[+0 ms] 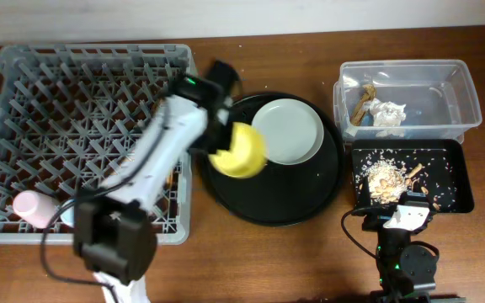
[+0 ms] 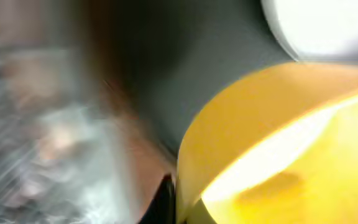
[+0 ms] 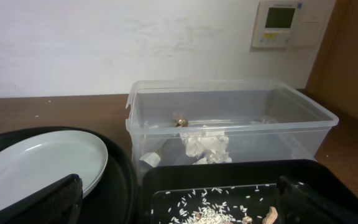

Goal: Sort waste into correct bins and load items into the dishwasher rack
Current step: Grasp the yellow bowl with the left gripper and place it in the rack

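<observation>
Left gripper (image 1: 222,135) has the yellow bowl (image 1: 242,151)
I see its jaws closed on the rim, bowl at 9 o'clock of the round black tray (image 1: 310,206); right gripper (image 3: 179,208) gapes wide, empty

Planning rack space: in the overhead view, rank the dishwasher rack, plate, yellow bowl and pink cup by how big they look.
1. dishwasher rack
2. plate
3. yellow bowl, possibly raised nearer the camera, so it may look bigger than it is
4. pink cup

rack (image 2: 61,146): motion-blurred | yellow bowl (image 2: 278,143): cut off right, bottom | plate (image 2: 328,25): cropped
</observation>
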Controlling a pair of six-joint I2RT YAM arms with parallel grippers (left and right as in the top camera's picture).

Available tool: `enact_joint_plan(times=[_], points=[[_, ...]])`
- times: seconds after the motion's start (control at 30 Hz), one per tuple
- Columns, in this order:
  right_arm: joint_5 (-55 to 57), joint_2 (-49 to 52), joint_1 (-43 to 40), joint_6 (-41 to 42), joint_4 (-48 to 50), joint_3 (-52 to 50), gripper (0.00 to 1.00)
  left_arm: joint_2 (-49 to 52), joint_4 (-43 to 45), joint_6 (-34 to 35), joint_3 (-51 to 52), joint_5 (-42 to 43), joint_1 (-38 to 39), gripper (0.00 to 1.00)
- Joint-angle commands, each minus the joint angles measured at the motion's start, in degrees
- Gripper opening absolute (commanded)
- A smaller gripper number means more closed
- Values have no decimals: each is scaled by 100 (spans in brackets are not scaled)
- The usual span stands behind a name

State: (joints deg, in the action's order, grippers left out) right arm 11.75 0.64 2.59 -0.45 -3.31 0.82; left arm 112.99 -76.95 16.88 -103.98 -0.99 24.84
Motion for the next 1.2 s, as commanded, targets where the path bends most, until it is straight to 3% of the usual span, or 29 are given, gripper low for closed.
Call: enact_joint_plan(times=[0.0,0.1,0.23,0.33,0.5,0.63,0.83,0.93,0.97,1.0,1.07,1.1,1.17], points=[[35,-28,-37,-17,-11,-50,98,-774,-525,544,-496,-3062,-887,0],[35,-28,-37,-17,-11,-50,98,-778,-444,1233,-120,-5346,-1429,0],[35,-28,-37,-20,-11,-50,98,-776,616,1596,1325,-7180,-1504,0],[35,-28,-37,-20,-11,-50,99,-774,1696,1589,2041,-7031,-1812,0],[35,-28,-37,-17,-11,-50,98,-756,1921,1589,2153,-6148,-1843,0],[35,-28,-37,-17,-11,-50,99,-439,1928,1582,2236,-6767,-1840,0],[35,-28,-37,-20,-11,-50,98,-210,1611,1585,2238,-6100,-1517,1],[35,-28,-37,-17,-11,-50,98,-210,1255,1589,2234,-5473,-1329,11],[35,-28,-37,-20,-11,-50,99,-214,1123,1589,2197,-5193,-1303,19],[35,-28,-37,-17,-11,-50,99,-216,970,1587,2124,-4846,-1294,38],[35,-28,-37,-17,-11,-50,99,-216,501,1585,1788,-3687,-1294,59],[35,-28,-37,-20,-11,-50,98,-223,262,1429,1504,-2761,-1294,64],[35,-28,-37,-20,-11,-50,98,-306,249,216,1023,-501,-1287,65]])
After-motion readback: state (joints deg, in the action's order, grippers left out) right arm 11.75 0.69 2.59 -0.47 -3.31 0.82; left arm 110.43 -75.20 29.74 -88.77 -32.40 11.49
